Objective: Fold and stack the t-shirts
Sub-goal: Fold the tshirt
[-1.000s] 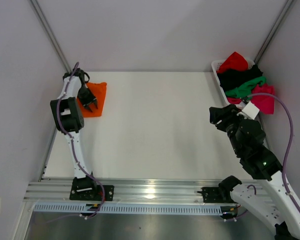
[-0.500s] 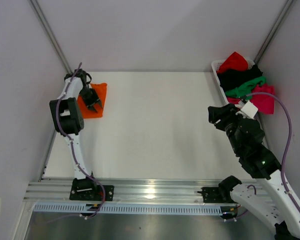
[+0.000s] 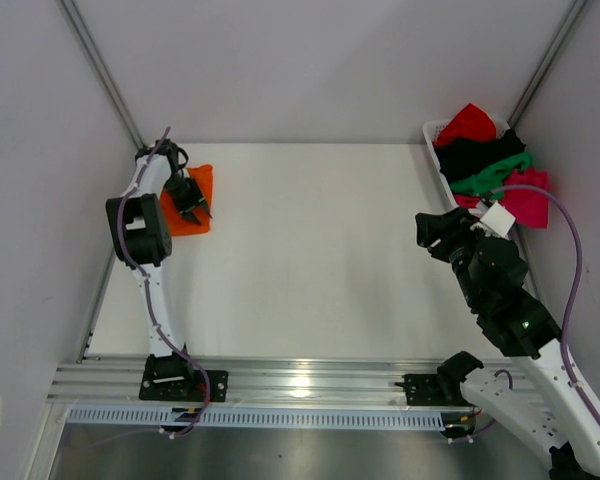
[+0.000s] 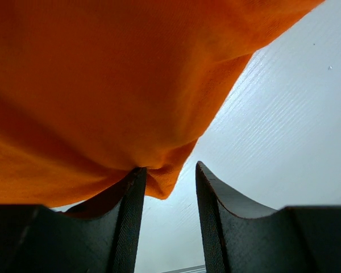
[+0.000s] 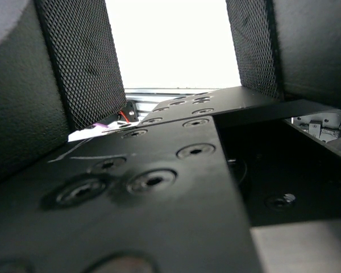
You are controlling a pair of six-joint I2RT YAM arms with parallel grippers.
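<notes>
Pale grey walls (image 3: pixel 310 70) enclose a white bench (image 3: pixel 310 260); a folded bright orange cloth t-shirt (image 3: pixel 206 180) lies at its far left corner, seemingly the stack's base, under the left claw (image 3: pixel 198 204), whose parted jaws pinch nothing. A heap of red, black, green and magenta-pink t-shirts (image 3: pixel 480 160) waits in a white slatted plastic basket (image 3: pixel 432 132) at the far right corner, its depth hidden; the right claw (image 5: pixel 170 57) gapes empty.

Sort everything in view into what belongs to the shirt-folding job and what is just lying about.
For the job: orange t-shirt, red t-shirt, black t-shirt, green t-shirt, magenta-pink t-shirt, white basket, table.
Just lying about: nothing.
</notes>
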